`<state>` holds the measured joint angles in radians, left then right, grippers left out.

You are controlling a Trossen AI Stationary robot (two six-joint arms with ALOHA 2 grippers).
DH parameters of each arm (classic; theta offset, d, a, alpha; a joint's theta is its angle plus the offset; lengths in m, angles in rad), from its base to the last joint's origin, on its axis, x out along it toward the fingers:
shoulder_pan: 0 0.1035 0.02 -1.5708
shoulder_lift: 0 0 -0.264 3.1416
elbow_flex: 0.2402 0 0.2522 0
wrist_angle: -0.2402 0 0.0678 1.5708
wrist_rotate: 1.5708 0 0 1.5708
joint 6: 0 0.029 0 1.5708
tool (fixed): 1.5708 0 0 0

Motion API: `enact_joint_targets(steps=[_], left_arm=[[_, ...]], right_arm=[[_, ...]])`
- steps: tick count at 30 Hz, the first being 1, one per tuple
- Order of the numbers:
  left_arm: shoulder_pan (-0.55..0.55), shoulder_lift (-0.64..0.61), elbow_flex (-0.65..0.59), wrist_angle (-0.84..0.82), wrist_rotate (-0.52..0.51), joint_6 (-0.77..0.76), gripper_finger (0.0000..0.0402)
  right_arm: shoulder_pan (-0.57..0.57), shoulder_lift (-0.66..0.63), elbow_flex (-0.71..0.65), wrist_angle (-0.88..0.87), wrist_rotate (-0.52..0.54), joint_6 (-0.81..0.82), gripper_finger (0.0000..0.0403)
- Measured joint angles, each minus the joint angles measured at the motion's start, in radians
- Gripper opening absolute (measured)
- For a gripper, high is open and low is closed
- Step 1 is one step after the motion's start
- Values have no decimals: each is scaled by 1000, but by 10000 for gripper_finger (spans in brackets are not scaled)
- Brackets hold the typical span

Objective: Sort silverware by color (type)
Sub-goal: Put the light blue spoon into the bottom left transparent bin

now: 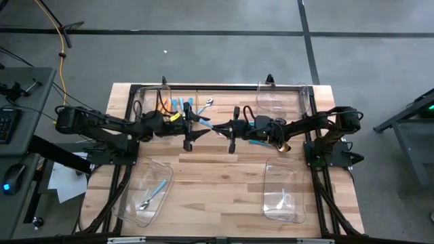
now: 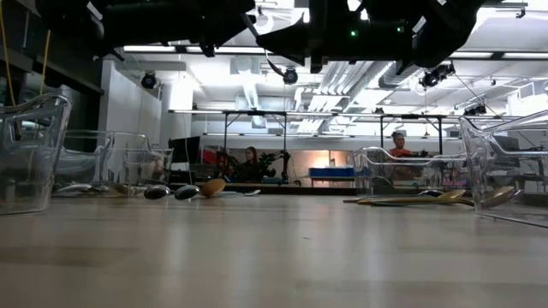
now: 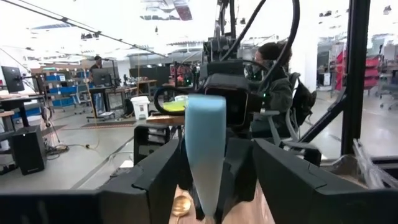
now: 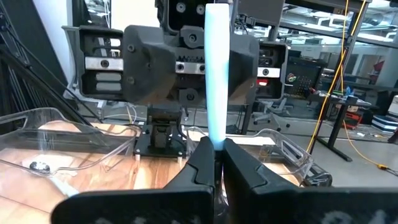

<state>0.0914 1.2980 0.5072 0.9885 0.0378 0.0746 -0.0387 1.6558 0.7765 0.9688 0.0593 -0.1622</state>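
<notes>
Across the wooden table, clear bins stood at the corners and both arms met above the middle, mid-handover of a light-blue-handled piece. The right gripper was clamped on its handle, while the left gripper stood spread around the other end. Next, I judged, the left gripper should close and the right let go so the left could carry it to its bin.
</notes>
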Motion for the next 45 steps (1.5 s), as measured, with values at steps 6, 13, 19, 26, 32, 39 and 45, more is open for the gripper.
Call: enact_joint_targets(steps=[6,13,19,26,32,39,45], left_arm=[[1,-6,0,-12,-24,31,101],[23,-37,0,-63,-15,5,36],[26,-39,0,-79,-22,7,36],[27,-63,0,-162,-61,19,36],[27,-180,-1,-368,-123,51,36],[27,-314,-1,-584,-128,54,37],[26,-336,-1,-634,-128,42,37]], right_arm=[[0,0,0,0,0,-4,0],[-1,1,1,-1,3,-6,4],[-7,1,1,-12,8,28,42],[-20,1,1,-39,158,24,123],[-21,-16,1,-215,264,-2,196],[-28,-95,0,-383,37,4,241],[-44,-207,-61,-400,-24,-20,243]])
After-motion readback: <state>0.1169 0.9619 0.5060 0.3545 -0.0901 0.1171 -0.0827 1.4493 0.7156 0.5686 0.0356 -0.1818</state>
